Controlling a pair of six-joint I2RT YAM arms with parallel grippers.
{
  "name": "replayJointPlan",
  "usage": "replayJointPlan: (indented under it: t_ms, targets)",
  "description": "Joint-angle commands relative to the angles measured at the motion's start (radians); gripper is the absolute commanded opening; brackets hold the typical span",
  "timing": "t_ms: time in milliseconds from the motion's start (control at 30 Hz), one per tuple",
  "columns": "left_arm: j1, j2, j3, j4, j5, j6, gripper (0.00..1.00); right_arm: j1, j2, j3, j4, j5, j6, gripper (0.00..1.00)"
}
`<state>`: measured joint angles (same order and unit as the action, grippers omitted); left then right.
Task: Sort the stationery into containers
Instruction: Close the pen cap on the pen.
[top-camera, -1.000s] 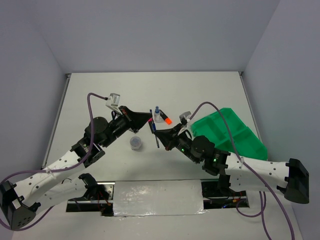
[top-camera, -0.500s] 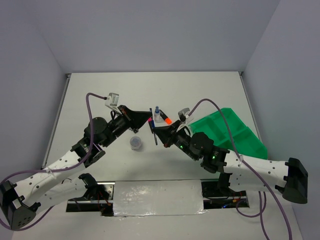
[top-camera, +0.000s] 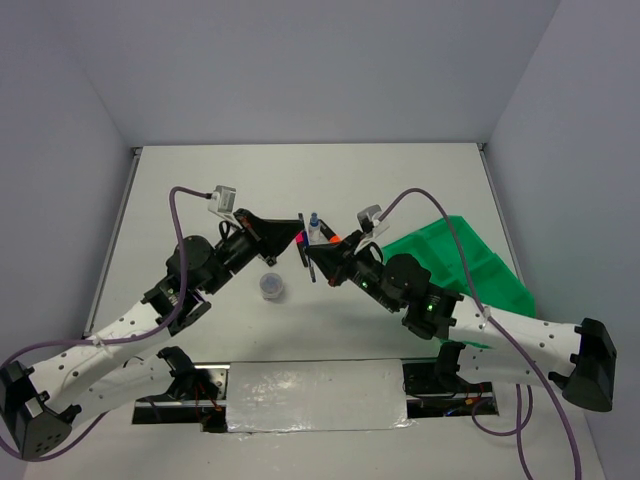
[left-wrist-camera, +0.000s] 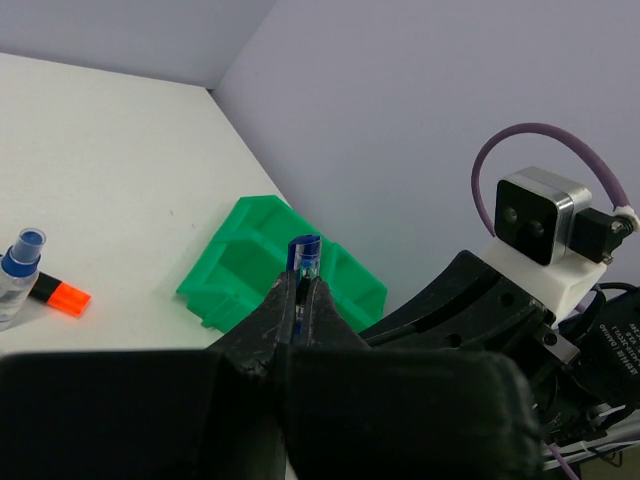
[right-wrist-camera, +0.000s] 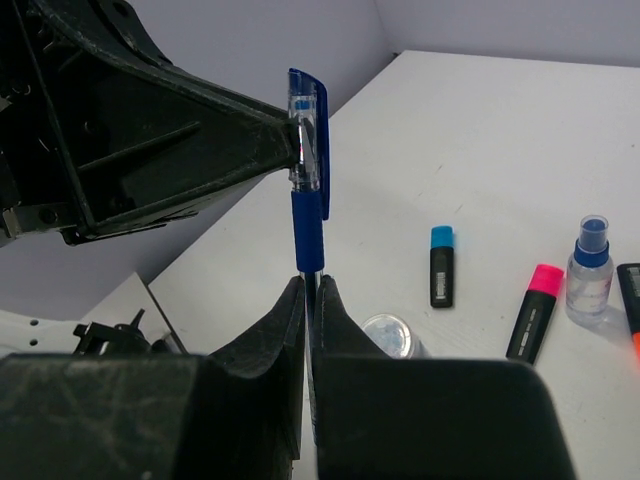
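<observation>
A thin blue pen (right-wrist-camera: 306, 190) is held upright above the table between both arms. My left gripper (left-wrist-camera: 302, 285) is shut on its clip end (left-wrist-camera: 304, 252). My right gripper (right-wrist-camera: 311, 285) is shut on its lower barrel, just below the blue grip. In the top view the pen (top-camera: 309, 257) spans both grippers. The green tray (top-camera: 470, 262) lies at the right and also shows in the left wrist view (left-wrist-camera: 245, 262). On the table lie the blue-capped highlighter (right-wrist-camera: 441, 266), pink highlighter (right-wrist-camera: 535, 311), orange highlighter (left-wrist-camera: 62, 296), bottle (right-wrist-camera: 588, 266) and tub (top-camera: 271, 286). No red pen shows.
The two arms meet nose to nose over the table's middle, just in front of the bottle (top-camera: 314, 228) and highlighters. Grey walls close the table at the back and both sides. Purple cables loop above both wrists.
My right arm has moved up a little, and its jaws still grip the pen's lower part. The left arm has barely moved.
</observation>
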<state>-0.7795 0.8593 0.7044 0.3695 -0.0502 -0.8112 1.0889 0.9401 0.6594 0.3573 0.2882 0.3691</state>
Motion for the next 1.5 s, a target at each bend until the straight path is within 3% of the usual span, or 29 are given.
replayJointPlan:
  t_ms: [0, 467, 733, 967, 1133, 1467]
  targets:
    - [-0.018, -0.006, -0.002, -0.004, 0.062, 0.043, 0.0, -0.021, -0.011, 0.08, 0.06, 0.005, -0.007, 0.0]
    - [-0.036, 0.023, 0.032, -0.015, 0.154, 0.106, 0.0, -0.038, -0.024, 0.035, 0.184, -0.007, -0.096, 0.0]
    - [-0.07, 0.02, 0.038, -0.066, 0.122, 0.147, 0.0, -0.066, -0.038, 0.068, 0.173, -0.058, -0.133, 0.0]
    - [-0.07, 0.03, 0.142, -0.142, 0.066, 0.165, 0.36, -0.066, -0.04, -0.016, 0.218, -0.104, -0.087, 0.0]
    - [-0.07, 0.037, 0.187, -0.146, 0.093, 0.181, 0.46, -0.066, -0.052, -0.029, 0.213, -0.084, -0.081, 0.0]
    - [-0.07, 0.059, 0.145, -0.119, 0.122, 0.184, 0.35, -0.066, -0.063, 0.006, 0.166, -0.116, -0.079, 0.0]
